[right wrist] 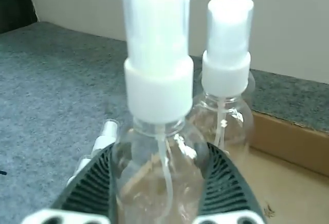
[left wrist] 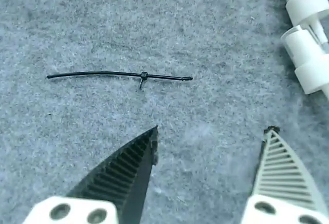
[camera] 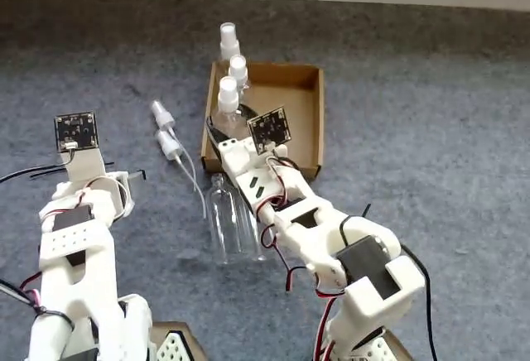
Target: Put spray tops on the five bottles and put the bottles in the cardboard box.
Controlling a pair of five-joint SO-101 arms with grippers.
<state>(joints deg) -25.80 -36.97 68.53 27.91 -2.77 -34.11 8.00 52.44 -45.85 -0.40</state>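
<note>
While the right gripper (right wrist: 159, 180) is clamping its jaws around the body of a clear capped bottle (right wrist: 157, 147), it is holding that bottle upright at the near-left part of the cardboard box (camera: 294, 96). A second capped bottle (right wrist: 226, 100) is standing just behind it, by the box's left wall. A third capped bottle (camera: 228, 40) is showing at the far-left corner; whether it is standing inside the box or just beyond the far wall cannot be determined.

Two uncapped bottles (camera: 224, 220) are lying side by side on the desk (camera: 431, 71), just in front of the box and beside the right arm. Two loose spray tops (camera: 163, 116) are lying left of the box, with their dip tubes trailing toward the uncapped bottles.

The left gripper (left wrist: 212, 129) is hovering over bare desk near the spray tops, jaws open and gripping nothing. A black cable tie (left wrist: 144, 75) is lying beyond the jaw tips.

Assessment: three of the five bottles are carrying spray tops, and the gripped bottle appears to be at the boxing step. Two bottles are waiting for tops and boxing.
</note>
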